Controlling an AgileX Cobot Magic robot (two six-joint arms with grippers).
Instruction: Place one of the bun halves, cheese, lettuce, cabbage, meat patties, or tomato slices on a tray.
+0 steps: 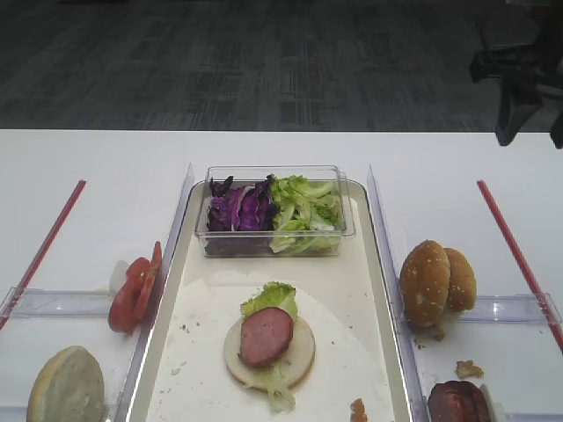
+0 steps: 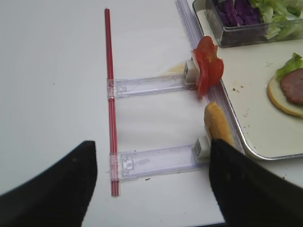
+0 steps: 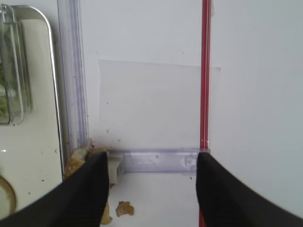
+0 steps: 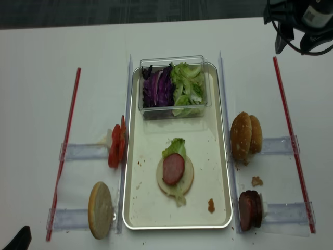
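Observation:
The cream tray (image 1: pixel 352 272) lies in the middle and holds a clear tub of purple cabbage (image 1: pixel 239 209) and green lettuce (image 1: pixel 306 211). In front of the tub, a pale bun half (image 1: pixel 303 353) carries lettuce and a meat patty (image 1: pixel 266 336). Tomato slices (image 2: pixel 208 71) stand on edge left of the tray, with a flat bun half (image 1: pixel 66 387) nearer. Seeded bun halves (image 1: pixel 433 283) and more patties (image 1: pixel 457 403) stand on the right. My left gripper (image 2: pixel 151 184) hangs open over the near left rail. My right gripper (image 3: pixel 151 189) is open high over the far right of the table. Both are empty.
Clear plastic rails (image 2: pixel 151 161) and red straws (image 1: pixel 515 242) flank the tray on both sides. Crumbs (image 3: pixel 124 208) lie on the white table near the right rails and on the tray. My right gripper hangs at the far right corner.

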